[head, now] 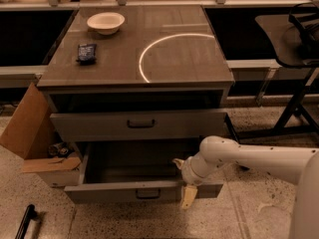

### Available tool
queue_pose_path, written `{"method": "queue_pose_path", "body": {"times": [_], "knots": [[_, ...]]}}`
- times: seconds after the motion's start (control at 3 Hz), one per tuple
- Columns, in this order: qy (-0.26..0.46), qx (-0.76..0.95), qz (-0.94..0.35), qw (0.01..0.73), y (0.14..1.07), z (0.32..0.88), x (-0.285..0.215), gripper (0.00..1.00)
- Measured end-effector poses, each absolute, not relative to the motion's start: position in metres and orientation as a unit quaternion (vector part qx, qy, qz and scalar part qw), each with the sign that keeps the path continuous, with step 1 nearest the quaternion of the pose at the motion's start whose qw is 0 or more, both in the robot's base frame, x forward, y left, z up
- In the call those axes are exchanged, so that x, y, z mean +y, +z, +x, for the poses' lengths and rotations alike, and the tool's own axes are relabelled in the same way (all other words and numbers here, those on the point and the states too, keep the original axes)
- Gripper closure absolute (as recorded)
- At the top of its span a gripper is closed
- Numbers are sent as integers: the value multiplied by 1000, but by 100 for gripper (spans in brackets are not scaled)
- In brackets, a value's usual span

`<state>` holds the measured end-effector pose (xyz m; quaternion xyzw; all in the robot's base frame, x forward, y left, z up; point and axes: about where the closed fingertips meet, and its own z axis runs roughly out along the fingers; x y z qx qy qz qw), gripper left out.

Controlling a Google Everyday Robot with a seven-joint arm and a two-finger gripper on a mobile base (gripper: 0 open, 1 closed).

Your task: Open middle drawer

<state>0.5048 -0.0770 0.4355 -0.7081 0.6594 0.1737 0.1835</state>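
The middle drawer point(109, 192) is pulled far out of the grey cabinet, and its dark inside shows empty. Its small dark pull handle point(148, 194) sits at the centre of the front. My gripper point(183, 179) is at the right part of that front, on the end of the white arm point(249, 158) that comes in from the right. One finger point(178, 162) points over the drawer's inside and the other finger point(188, 197) hangs in front of the drawer front. The fingers are spread apart and hold nothing.
The drawer above point(141, 124) has its own dark handle. On the cabinet top point(189, 59) lie a white bowl point(105, 22) and a dark packet point(86, 53). A cardboard box point(30, 128) stands at the left, a black stand point(299, 98) at the right, a black bar point(25, 220) on the floor.
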Motion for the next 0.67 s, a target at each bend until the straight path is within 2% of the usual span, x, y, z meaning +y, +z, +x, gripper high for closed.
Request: {"method": "queue_pose_path", "body": {"times": [0.33, 0.67], "knots": [[186, 663, -706, 165, 421, 500, -75, 15], [185, 667, -705, 154, 417, 490, -75, 38]]}}
